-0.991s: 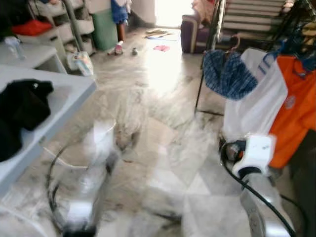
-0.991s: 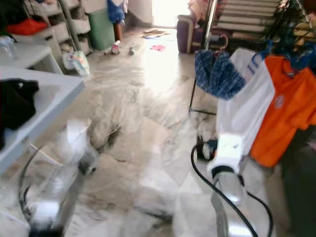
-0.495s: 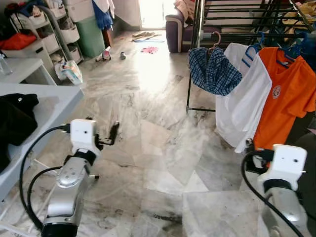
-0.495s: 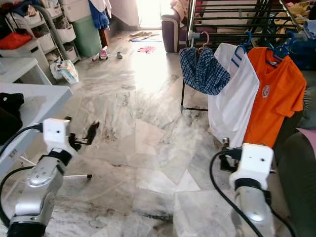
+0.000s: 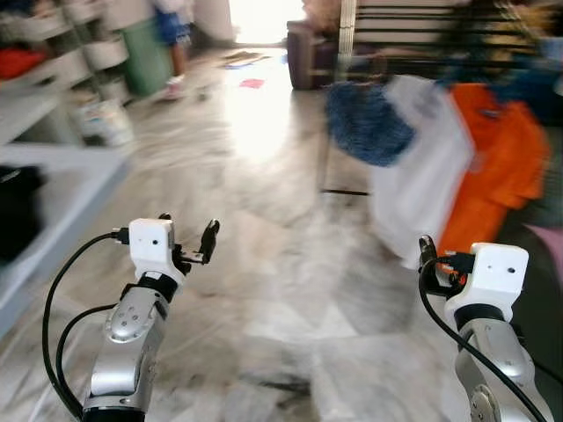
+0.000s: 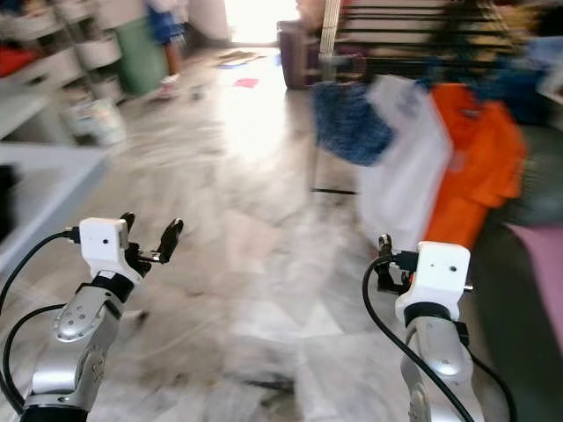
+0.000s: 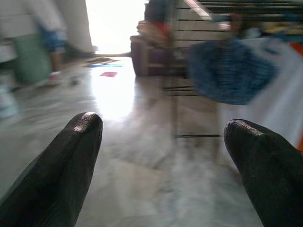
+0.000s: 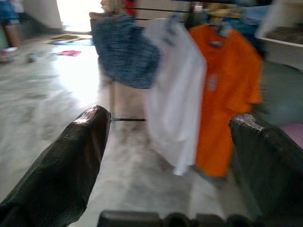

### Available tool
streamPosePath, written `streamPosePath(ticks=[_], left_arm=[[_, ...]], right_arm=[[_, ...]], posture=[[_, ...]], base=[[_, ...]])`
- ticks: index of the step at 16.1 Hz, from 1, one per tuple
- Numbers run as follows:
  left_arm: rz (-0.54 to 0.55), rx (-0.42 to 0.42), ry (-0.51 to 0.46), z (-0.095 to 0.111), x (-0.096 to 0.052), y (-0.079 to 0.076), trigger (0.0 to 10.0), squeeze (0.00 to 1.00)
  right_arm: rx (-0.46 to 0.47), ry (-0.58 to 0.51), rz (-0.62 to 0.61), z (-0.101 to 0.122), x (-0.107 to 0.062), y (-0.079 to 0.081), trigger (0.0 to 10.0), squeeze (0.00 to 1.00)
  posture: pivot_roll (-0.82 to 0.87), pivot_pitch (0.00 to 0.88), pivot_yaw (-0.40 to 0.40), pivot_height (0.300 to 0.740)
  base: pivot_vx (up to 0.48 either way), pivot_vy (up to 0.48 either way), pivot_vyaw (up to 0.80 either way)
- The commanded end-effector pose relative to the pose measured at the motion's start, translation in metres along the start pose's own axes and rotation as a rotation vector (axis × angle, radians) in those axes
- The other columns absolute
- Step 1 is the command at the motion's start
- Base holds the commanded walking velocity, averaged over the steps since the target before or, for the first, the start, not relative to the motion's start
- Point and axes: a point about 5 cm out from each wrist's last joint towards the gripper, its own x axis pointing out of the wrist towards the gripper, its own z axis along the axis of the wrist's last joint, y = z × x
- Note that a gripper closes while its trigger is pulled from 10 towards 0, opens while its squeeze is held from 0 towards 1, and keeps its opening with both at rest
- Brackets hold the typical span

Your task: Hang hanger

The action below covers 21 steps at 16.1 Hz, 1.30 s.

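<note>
Hanger: none can be made out as a separate thing; the far part of the scene is blurred, and only clothes hanging on a rack at about 1 o'clock can be told.
Rack: dark drying rack (image 5: 413, 53) at 1 o'clock, well apart from both arms, its bars smeared by blur.
Blue garment: checked blue cloth (image 5: 365, 123) hangs at the rack's near corner, at roughly 12 to 1 o'clock.
White shirt: white shirt (image 8: 175, 94) hangs just beside the blue garment, overlapping the orange one's edge.
Orange shirt: orange shirt (image 8: 225, 90) hangs at about 2 o'clock, touching the white shirt.
Left tool: left tool (image 5: 189, 242) is raised at 9 o'clock over the marble floor (image 5: 273, 264), its two black fingers (image 7: 66, 165) spread wide with nothing between them; the wrist view looks between them toward the rack.
Right tool: right tool (image 8: 170, 161) is raised at 4 o'clock, fingers spread wide and holding nothing, aimed at the white and orange shirts but well apart from them.
Table: grey table (image 5: 62, 189) at 9 to 10 o'clock, with a dark cloth (image 5: 13, 211) lying on it at the frame's edge.
Shelving: shelves (image 5: 79, 53) with bins at 11 o'clock, blurred.
Sofa: purple sofa (image 5: 308, 57) at 12 o'clock, far back near the bright doorway.
</note>
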Motion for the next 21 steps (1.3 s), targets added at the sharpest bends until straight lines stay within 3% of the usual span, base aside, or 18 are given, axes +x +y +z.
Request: streamPosePath(ticks=[1,5,14,21], left_arm=[[-0.037,0.011,-0.038,0.01,0.005,-0.005,10.0,0.0],[-0.033,-0.039,-0.039,0.012,0.011,-0.009,10.0,0.0],[-0.02,-0.051,-0.032,0.011,0.013,-0.012,10.0,0.0],[-0.022,-0.024,-0.057,0.021,0.022,-0.019,10.0,0.0]], right_arm=[[0.003,0.008,-0.005,-0.001,0.0,0.0,10.0,0.0],[0.018,0.004,0.012,0.001,0.001,0.002,10.0,0.0],[0.027,-0.026,0.077,0.006,0.002,0.016,10.0,0.0],[0.043,-0.046,0.066,0.012,0.008,0.015,10.0,0.0]], posture=[[-0.1,0.055,0.039,0.74],[-0.11,0.06,0.038,0.74],[-0.1,0.071,0.042,0.74],[-0.11,0.101,0.046,0.74]], base=[[0.405,0.0,-0.8],[0.458,0.0,-0.71],[0.457,0.0,0.09],[0.45,0.0,0.18]])
